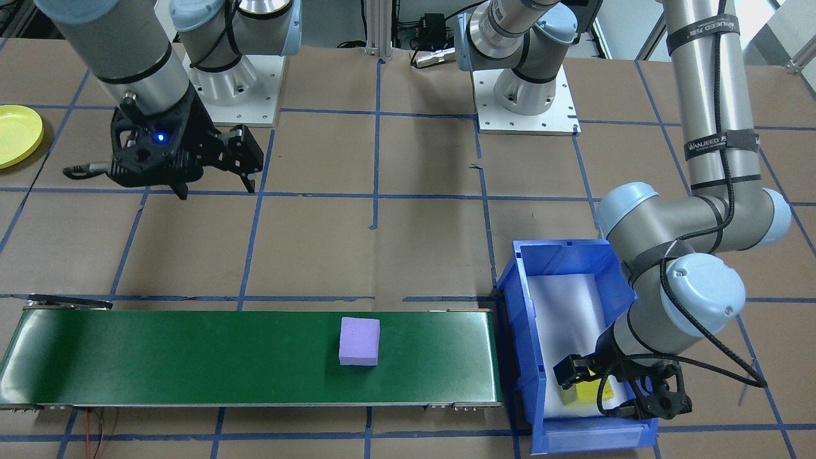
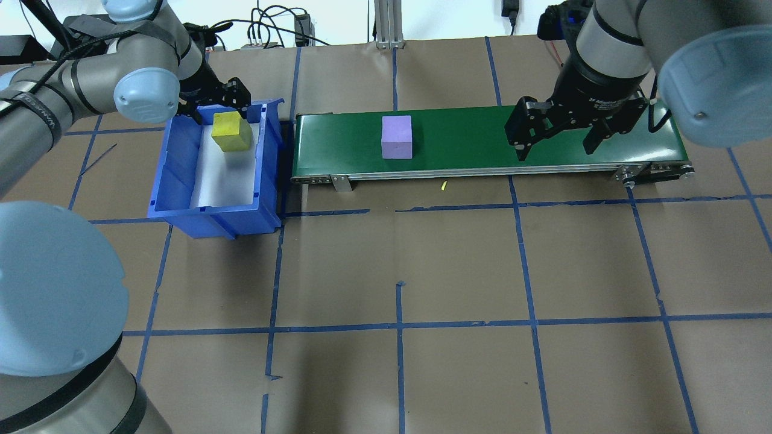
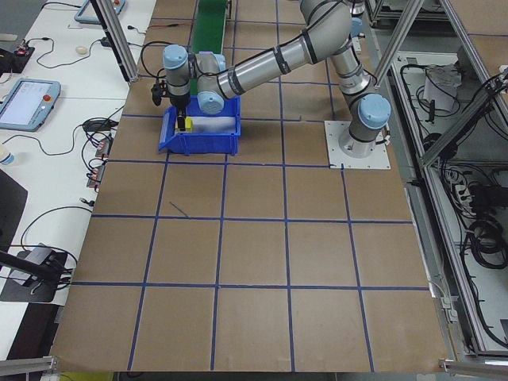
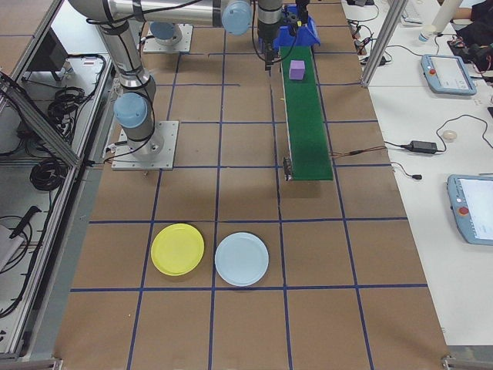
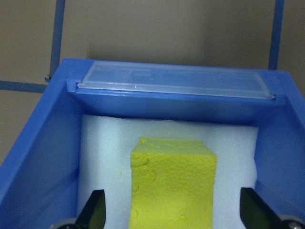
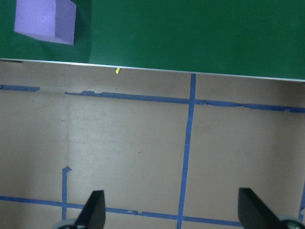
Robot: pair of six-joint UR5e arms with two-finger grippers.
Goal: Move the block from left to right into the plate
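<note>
- The purple foam block lies flat on the green conveyor belt, a little toward the bin end from the middle. Nothing touches it.
- A second one, the yellow foam block, stands on the white foam lining inside the blue bin, at the end of the bin that is far from the robot.
- The left gripper is down in the bin over the yellow block. In the left wrist view its fingertips stand wide apart on both sides of the block and do not touch it, so it holds nothing.
- The right gripper hangs above the table just beside the conveyor, well apart from the purple block. Its jaws are spread wide and there is nothing between them.
- The lime-yellow plate sits on the table past the other end of the conveyor, on the robot's right, just beside a pale blue plate. Both plates carry nothing.
- In my judgement the task is in its first half: one block is on the belt, the other is not yet picked from the bin, and no block has reached the plate.
- What is left, I think: close on the yellow block, put it on the belt, then the right gripper must take each block to the lime-yellow plate.
</note>
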